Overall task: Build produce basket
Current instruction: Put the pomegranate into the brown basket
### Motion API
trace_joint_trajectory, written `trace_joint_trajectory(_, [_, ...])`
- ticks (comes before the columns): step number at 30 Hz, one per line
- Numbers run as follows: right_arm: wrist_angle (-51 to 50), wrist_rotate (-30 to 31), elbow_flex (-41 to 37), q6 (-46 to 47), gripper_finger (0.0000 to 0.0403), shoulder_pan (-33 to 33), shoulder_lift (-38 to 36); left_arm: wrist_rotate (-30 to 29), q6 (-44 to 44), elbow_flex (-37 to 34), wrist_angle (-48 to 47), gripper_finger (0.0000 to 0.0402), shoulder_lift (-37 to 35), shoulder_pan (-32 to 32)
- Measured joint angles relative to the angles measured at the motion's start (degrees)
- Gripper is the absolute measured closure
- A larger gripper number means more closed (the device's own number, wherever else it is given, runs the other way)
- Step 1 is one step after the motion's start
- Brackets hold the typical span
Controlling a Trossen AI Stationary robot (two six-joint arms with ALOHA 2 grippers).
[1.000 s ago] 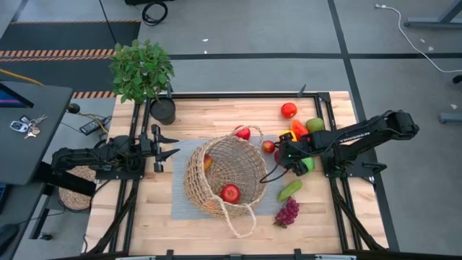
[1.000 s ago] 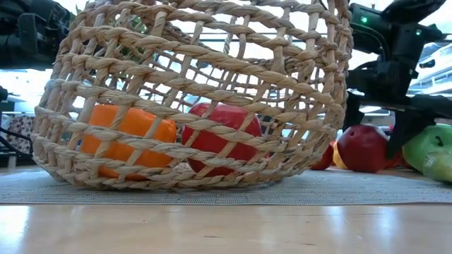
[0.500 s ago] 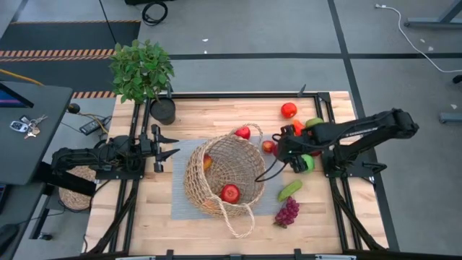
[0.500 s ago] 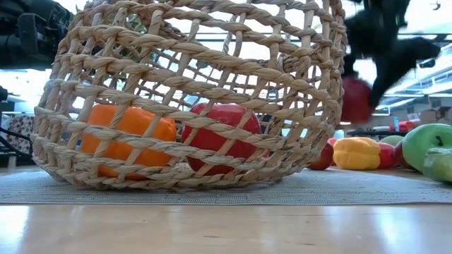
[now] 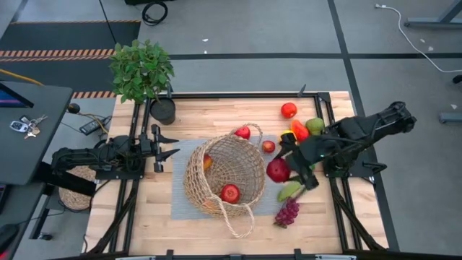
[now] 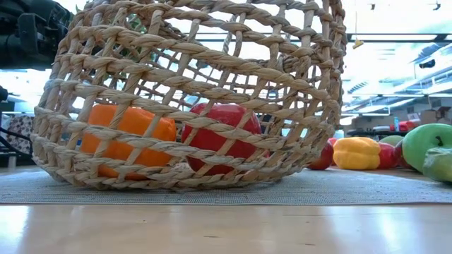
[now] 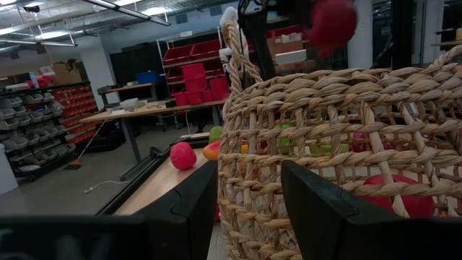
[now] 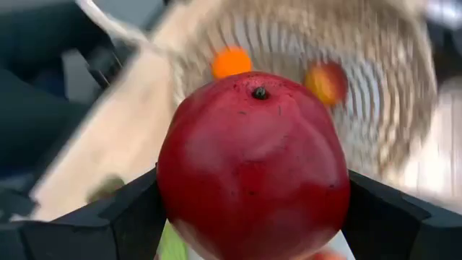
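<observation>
The tan wicker basket [image 5: 224, 177] lies tilted on a grey mat [image 5: 180, 206], with a red apple [image 5: 230, 193] and an orange fruit [image 5: 208, 162] inside. It fills the low view [image 6: 191, 92]. My right gripper [image 5: 283, 170] is shut on a dark red apple [image 5: 277, 170], in the air just right of the basket's rim. That apple fills the right wrist view [image 8: 253, 166]. My left gripper [image 5: 162, 144] is open and empty, left of the basket. More produce lies to the right: grapes [image 5: 286, 213], a green piece [image 5: 290, 191], peppers [image 5: 298, 130] and apples [image 5: 289, 110]. My right gripper pinches the dark red apple between its two fingers [image 8: 137, 209], which stand on its opposite sides [image 8: 170, 180]. The apple's dimpled end [image 8: 260, 92] faces the wrist camera. The apple is lifted clear of the table, above the mat's right edge.
A potted plant [image 5: 142, 68] in a black pot [image 5: 163, 110] stands at the far left corner. A red apple [image 5: 243, 133] lies against the basket's far rim, and a small red fruit [image 5: 268, 146] lies beside it. Bare wood [image 5: 144, 224] lies along the near edge.
My right gripper, shut on the dark red apple that stood on the table among the produce, has risen with it and gone a little toward the near edge. The apple is now lifted clear, out of the low view's top. The basket has stayed in place.
</observation>
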Motion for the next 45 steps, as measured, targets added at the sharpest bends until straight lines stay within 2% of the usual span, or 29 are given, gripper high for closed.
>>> trace_joint_trajectory(5, [6.0,0.2,0.8,-1.9,0.0057,3.0,-0.9,0.0,0.0,0.0,0.0,0.0241,0.0,0.0])
trace_joint_trajectory(10, [9.4,6.9,0.8,-2.3,0.0056,4.9,-0.5,0.0,0.0,0.0,0.0,0.0241,0.0,0.0])
trace_joint_trajectory(13, [9.9,15.2,0.8,-6.0,0.0056,7.5,0.4,0.0,0.0,0.0,0.0,0.0241,0.0,0.0])
trace_joint_trajectory(20, [13.0,40.8,0.8,-23.2,0.0056,15.2,1.7,0.0,0.0,0.0,0.0,0.0241,0.0,0.0])
trace_joint_trajectory(26, [13.8,56.6,0.8,-39.8,0.0056,20.7,4.1,0.0,0.0,0.0,0.0,0.0241,0.0,0.0])
trace_joint_trajectory(30, [13.8,64.5,0.8,-45.5,0.0056,22.5,5.9,0.0,0.0,0.0,0.0,0.0241,0.0,0.0])
trace_joint_trajectory(37, [13.7,74.4,0.8,-52.9,0.0056,23.4,9.5,0.0,0.0,0.0,0.0,0.0241,0.0,0.0])
trace_joint_trajectory(45, [13.9,72.8,0.7,-50.0,0.0056,23.0,9.5,0.0,0.0,0.0,0.0,0.0241,0.0,0.0])
